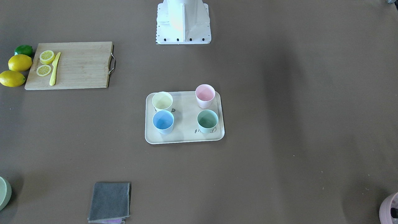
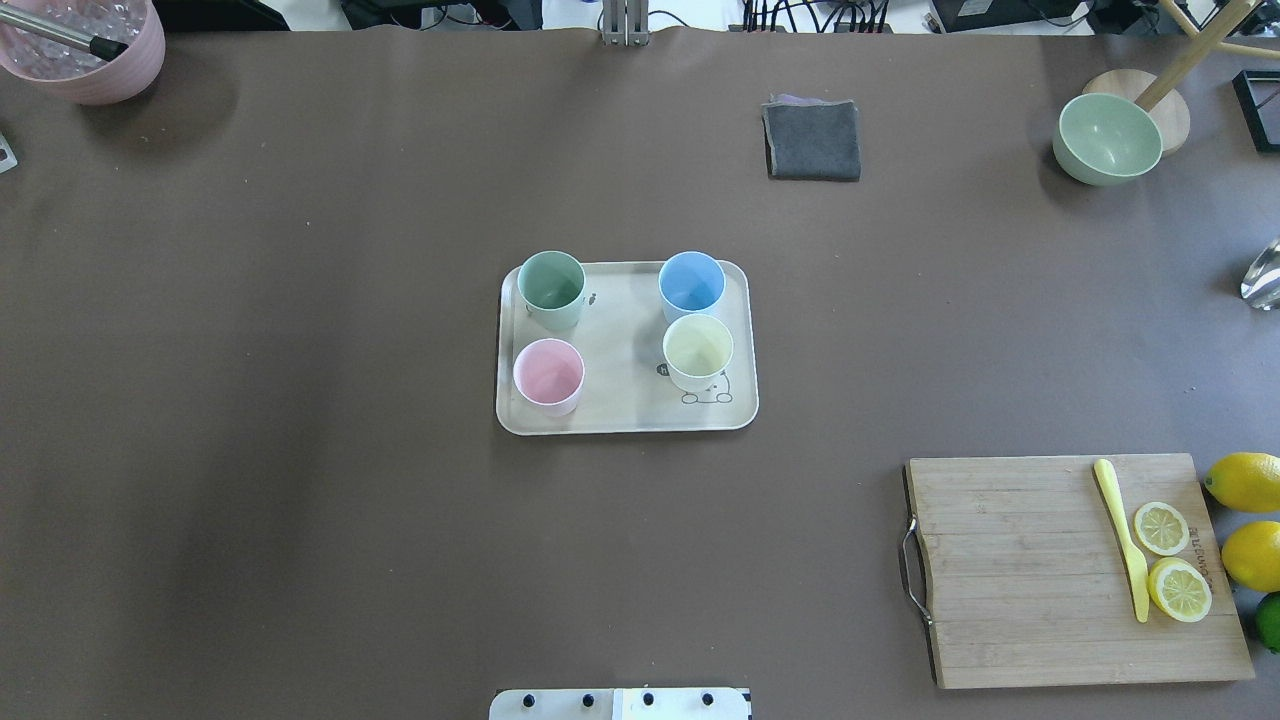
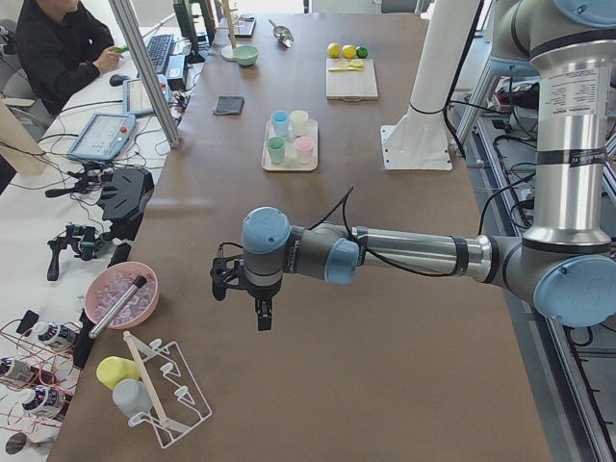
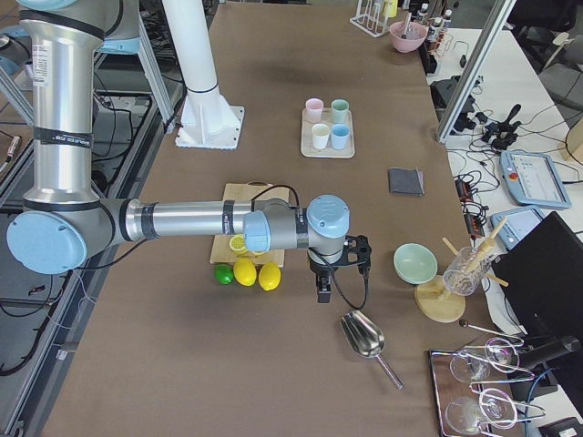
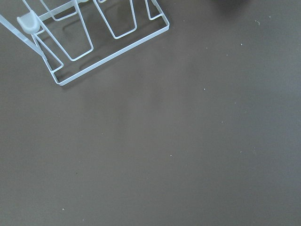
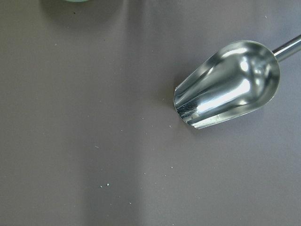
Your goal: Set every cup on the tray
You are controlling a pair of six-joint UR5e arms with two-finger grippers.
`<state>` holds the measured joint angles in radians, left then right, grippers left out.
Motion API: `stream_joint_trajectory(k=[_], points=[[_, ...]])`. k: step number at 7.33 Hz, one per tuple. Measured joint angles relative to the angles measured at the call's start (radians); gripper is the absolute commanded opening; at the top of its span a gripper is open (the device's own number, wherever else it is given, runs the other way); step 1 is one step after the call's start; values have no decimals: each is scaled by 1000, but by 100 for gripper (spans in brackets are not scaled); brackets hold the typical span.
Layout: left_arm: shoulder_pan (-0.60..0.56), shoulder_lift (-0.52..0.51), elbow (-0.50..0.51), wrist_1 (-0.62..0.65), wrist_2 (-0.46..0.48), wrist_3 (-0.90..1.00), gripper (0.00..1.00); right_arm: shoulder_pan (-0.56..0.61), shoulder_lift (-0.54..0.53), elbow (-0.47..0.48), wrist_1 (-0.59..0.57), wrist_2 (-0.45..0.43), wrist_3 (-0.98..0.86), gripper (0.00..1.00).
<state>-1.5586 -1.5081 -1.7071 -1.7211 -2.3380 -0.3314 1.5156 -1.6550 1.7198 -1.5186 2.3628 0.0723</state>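
Two lemon slices and a yellow knife are laid on a wooden cutting board. Two lemons and a lime are set beside it. A folded grey cloth and a green bowl are seen near the surface's far edge.

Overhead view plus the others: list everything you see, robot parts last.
tray: 1, cream, table centre
cups: 4, green cup, blue cup, pink cup, yellow cup, on the tray
cutting board: 1, wooden, right side
lemon slices: 2, yellow, on board
knife: 1, yellow, on board
lemons: 2, yellow, beside board
lime: 1, green, by the lemons
cloth: 1, grey, far side
bowls: 2, green bowl far right, pink bowl far left
scoop: 1, metal, right end
rack: 1, white wire, left end
left gripper: 1, black, over left end, open
right gripper: 1, black, over right end, open
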Motion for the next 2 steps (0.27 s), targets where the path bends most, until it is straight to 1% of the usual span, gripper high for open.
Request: stream_joint_trajectory(k=[2], points=[[0,-1,1,0,0,0,98,0,-2,-1,0,3,-1,100]])
